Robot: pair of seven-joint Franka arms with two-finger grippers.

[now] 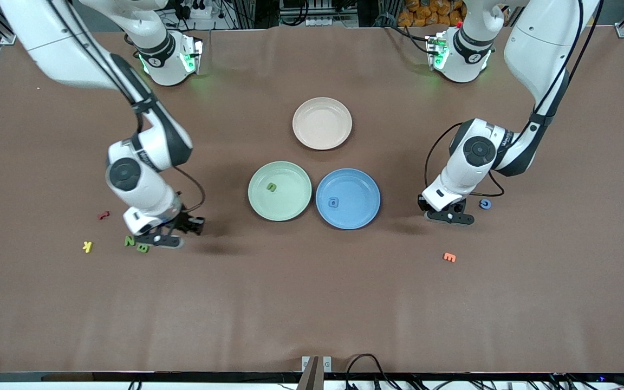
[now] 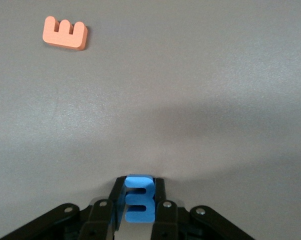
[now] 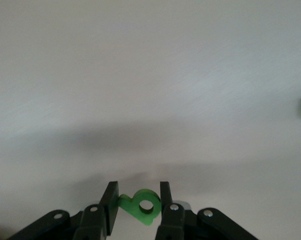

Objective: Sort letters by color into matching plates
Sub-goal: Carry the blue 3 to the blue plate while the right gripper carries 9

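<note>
We find the left tool [image 2: 139, 205] pinching a blue letter [image 2: 139, 204] at the counter [image 1: 312, 303]; the right tool [image 3: 139, 205] pinches a green letter [image 3: 142, 205].

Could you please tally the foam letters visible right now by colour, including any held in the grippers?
Green: 4, one in the green plate, Z and B on the table, one in the right gripper.
Blue: 3, one in the blue plate, C on the table, one in the left gripper.
Red: 1.
Yellow: 1.
Orange: 1.
Total: 10.
</note>
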